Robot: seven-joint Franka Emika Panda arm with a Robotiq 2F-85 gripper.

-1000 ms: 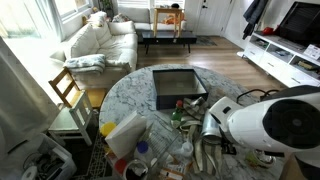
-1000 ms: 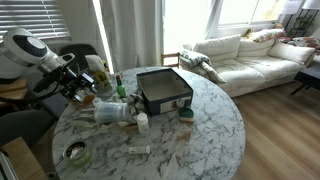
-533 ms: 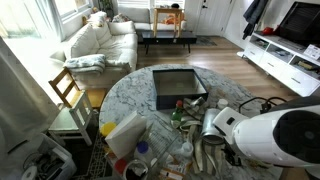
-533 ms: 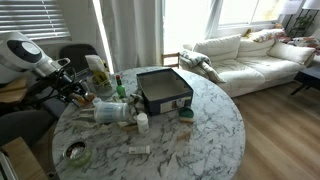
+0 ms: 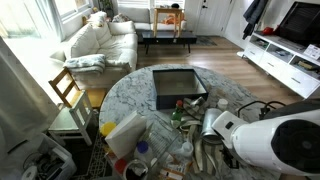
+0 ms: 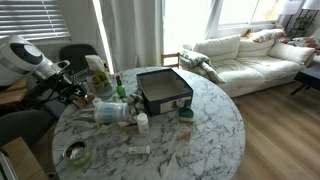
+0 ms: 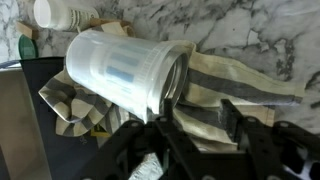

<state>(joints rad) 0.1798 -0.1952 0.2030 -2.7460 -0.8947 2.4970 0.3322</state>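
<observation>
- Jaws of the gripper [image 7: 200,128]: two black fingers partly apart above one grey-striped cloth [image 7: 245,88]; nothing is gripped.
- One translucent plastic tumbler [image 7: 122,68] lies sideways on that cloth.
- One white pill bottle [image 7: 62,12] beyond, on the marble table [image 7: 260,25].

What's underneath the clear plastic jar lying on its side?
A striped cloth lies under the jar, spread on the marble table. The cloth's middle and the tabletop beneath it are covered.
</observation>
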